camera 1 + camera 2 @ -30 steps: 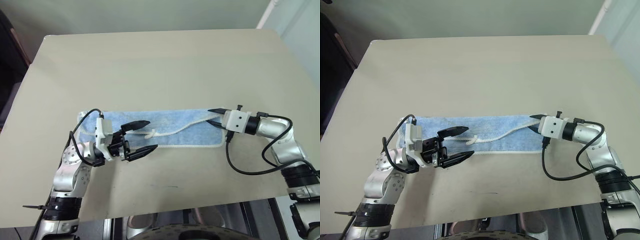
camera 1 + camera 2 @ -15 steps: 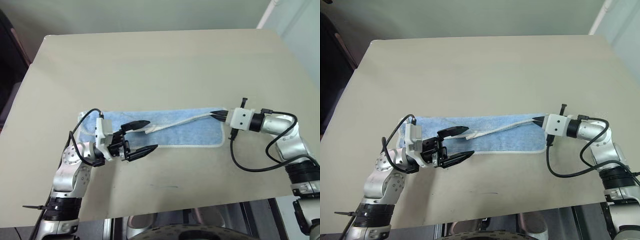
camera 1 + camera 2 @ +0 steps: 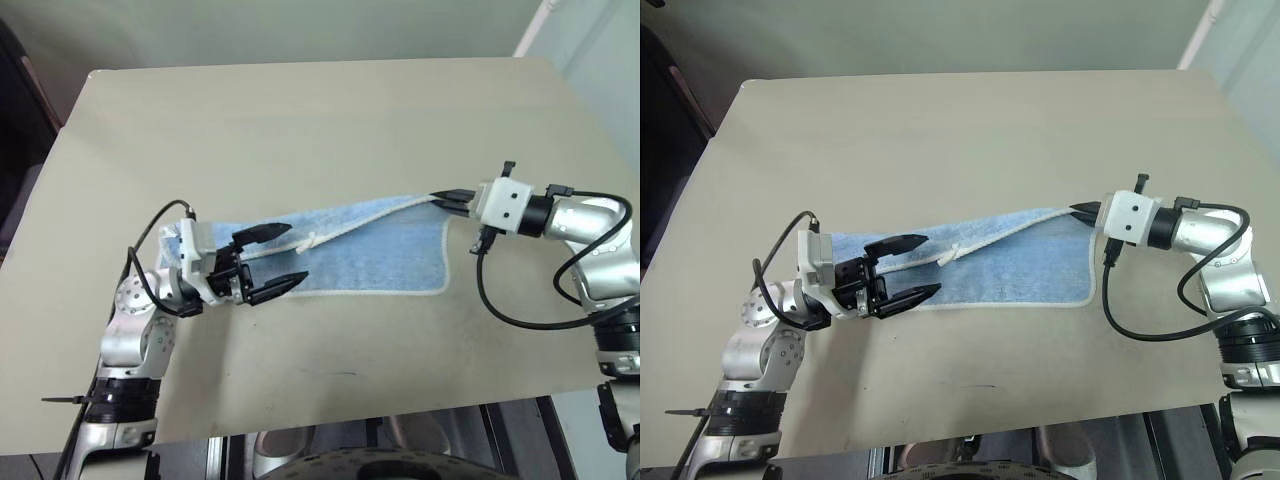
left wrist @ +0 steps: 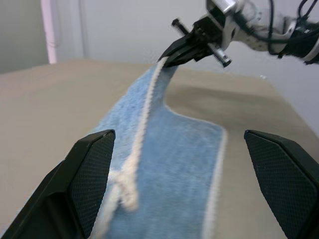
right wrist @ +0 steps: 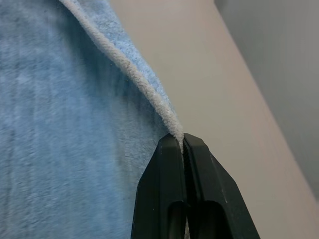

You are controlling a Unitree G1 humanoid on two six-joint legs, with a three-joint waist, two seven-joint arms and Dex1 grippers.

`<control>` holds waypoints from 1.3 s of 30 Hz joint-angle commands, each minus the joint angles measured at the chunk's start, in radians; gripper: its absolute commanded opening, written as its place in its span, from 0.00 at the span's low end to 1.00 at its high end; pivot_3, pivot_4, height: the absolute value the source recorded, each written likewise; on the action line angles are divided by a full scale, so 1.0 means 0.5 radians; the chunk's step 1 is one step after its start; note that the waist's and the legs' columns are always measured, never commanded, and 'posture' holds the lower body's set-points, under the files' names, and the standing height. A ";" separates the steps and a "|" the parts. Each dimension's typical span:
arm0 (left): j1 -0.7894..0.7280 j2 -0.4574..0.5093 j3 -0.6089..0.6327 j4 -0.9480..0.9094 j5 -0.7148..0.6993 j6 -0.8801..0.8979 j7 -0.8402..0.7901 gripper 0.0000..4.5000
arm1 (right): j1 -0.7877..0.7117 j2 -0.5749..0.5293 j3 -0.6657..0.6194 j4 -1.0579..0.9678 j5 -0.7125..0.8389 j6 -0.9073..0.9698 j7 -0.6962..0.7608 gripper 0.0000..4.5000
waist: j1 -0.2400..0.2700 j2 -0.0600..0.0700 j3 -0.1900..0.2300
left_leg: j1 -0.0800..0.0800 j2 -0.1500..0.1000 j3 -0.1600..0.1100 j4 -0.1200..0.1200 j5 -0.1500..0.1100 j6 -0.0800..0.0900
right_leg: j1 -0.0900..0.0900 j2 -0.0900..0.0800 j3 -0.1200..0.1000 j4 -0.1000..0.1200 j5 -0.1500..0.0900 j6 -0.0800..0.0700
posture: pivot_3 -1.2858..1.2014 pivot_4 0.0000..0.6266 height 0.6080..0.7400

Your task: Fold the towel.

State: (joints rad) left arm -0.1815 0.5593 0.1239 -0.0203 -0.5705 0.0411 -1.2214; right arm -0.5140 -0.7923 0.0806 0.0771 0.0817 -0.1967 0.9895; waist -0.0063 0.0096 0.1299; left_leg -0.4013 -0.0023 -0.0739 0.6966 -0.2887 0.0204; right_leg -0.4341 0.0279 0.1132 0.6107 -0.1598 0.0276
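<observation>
Two grippers work the towel (image 3: 370,250) at frame centre on the table (image 3: 300,120). The right gripper (image 3: 447,199) pinches its lifted corner; the left gripper (image 3: 272,259), lower left, gapes wide above its other end.

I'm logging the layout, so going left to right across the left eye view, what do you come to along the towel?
Left claw → white cord loop → towel → right claw, pinching the towel's raised corner.
</observation>
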 commanded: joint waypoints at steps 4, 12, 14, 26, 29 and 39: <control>-0.116 0.041 0.068 0.201 0.118 -0.284 -0.050 1.00 | -0.170 -0.068 -0.115 -0.083 0.076 0.103 0.043 0.01 | 0.000 0.000 0.000 | -0.002 0.000 0.000 0.000 0.000 0.000 | -0.001 0.000 0.000 -0.001 0.000 0.000 | 0.52 0.24 1.00; -0.159 0.048 0.057 0.422 0.251 -0.557 -0.071 1.00 | -0.359 -0.129 -0.135 0.026 0.070 0.185 0.101 0.01 | 0.000 0.000 0.000 | -0.007 0.000 0.000 0.000 0.000 0.000 | -0.006 0.000 0.000 0.000 0.000 0.000 | 0.52 0.24 1.00; -0.164 0.047 0.054 0.462 0.271 -0.602 -0.076 1.00 | -0.395 -0.145 -0.135 0.073 0.059 0.168 0.116 0.01 | 0.001 0.000 0.000 | -0.008 0.000 0.000 0.000 0.000 0.000 | -0.007 0.000 0.000 0.000 0.000 0.000 | 0.52 0.24 1.00; -0.276 0.091 0.100 0.783 0.343 -0.812 -0.057 1.00 | -0.447 -0.211 -0.136 0.151 0.056 0.102 0.159 0.01 | 0.001 0.000 0.000 | -0.009 0.000 0.000 -0.002 0.000 0.000 | -0.010 0.000 0.000 0.001 0.000 0.001 | 0.52 0.24 1.00; -0.304 0.119 0.103 0.856 0.339 -0.842 -0.078 1.00 | -0.440 -0.224 -0.144 0.160 0.060 0.099 0.164 0.01 | -0.001 0.000 0.000 | -0.009 0.000 0.000 -0.002 0.000 0.000 | -0.010 0.000 0.000 0.001 0.001 0.001 | 0.52 0.24 1.00; -0.347 0.146 0.099 0.916 0.321 -0.850 -0.098 1.00 | -0.640 -0.268 -0.201 0.362 0.003 -0.018 0.066 0.01 | 0.000 0.001 0.000 | -0.015 0.000 0.000 -0.003 0.000 0.000 | -0.017 -0.001 -0.001 0.003 0.005 0.009 | 0.52 0.24 1.00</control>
State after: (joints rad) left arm -0.3382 0.6174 0.1534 0.4591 -0.3953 -0.3784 -1.2652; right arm -0.8000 -0.9097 0.0200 0.2600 0.0864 -0.1837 1.0473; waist -0.0063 0.0100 0.1301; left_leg -0.4087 -0.0022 -0.0740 0.6944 -0.2888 0.0206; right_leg -0.4429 0.0275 0.1126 0.6119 -0.1569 0.0324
